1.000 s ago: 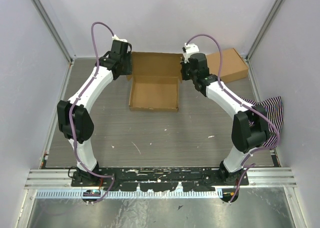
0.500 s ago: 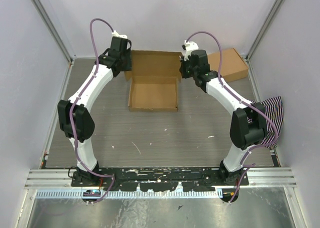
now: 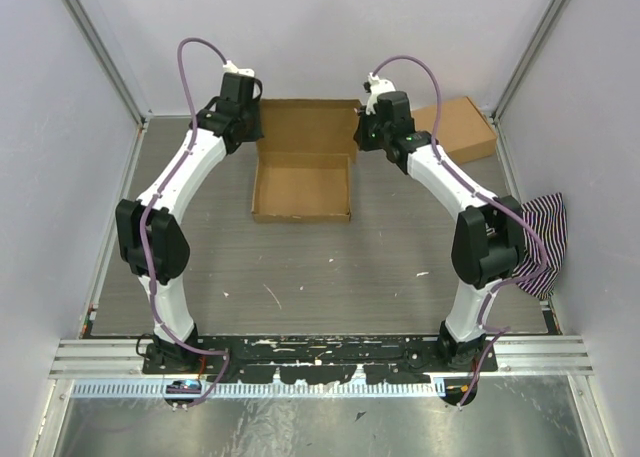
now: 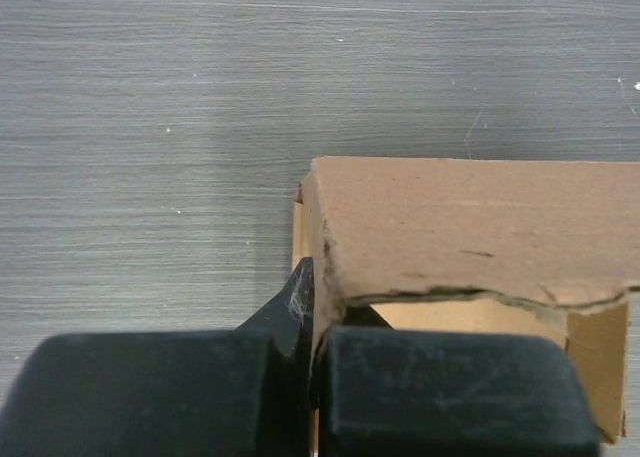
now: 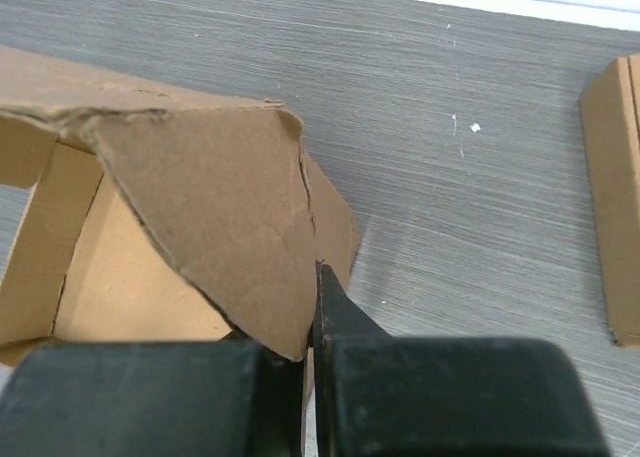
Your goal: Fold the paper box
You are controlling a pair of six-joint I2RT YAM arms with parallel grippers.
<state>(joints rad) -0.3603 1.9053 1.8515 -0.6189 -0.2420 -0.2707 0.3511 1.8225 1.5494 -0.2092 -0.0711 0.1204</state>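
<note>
Between the two pincers, toward the far side of the tabletop (image 3: 200, 267), lies the paper box (image 3: 300, 189). Its shallow tray is already formed on the side nearer the arm bases, and the lid panel (image 3: 308, 125) spans from one pincer to the other.

The left pincer (image 4: 312, 312) is pressed together on the lid's left corner, with the cardboard edge caught between its pads. The right pincer (image 5: 310, 322) is nipped the same way onto the right-hand side flap (image 5: 220, 197), which stands lifted and bent over the tray's corner.

To my eye the step in hand is bringing the lid over the tray. Done well, both arms should lift and swing back toward their bases at one pace, so the crease behind the tray hinges straight and not skewed. Nothing pins the tray, so a hard pull would likely drag it along; an arcing path is safer. Both holds are thin edge bites, and the cardboard by the left pincer looks ragged, so gentle tension matters. The side flaps want steering inside the tray walls. A flat brown carton (image 3: 460, 127) lies well apart to the right pincer's outer side.
</note>
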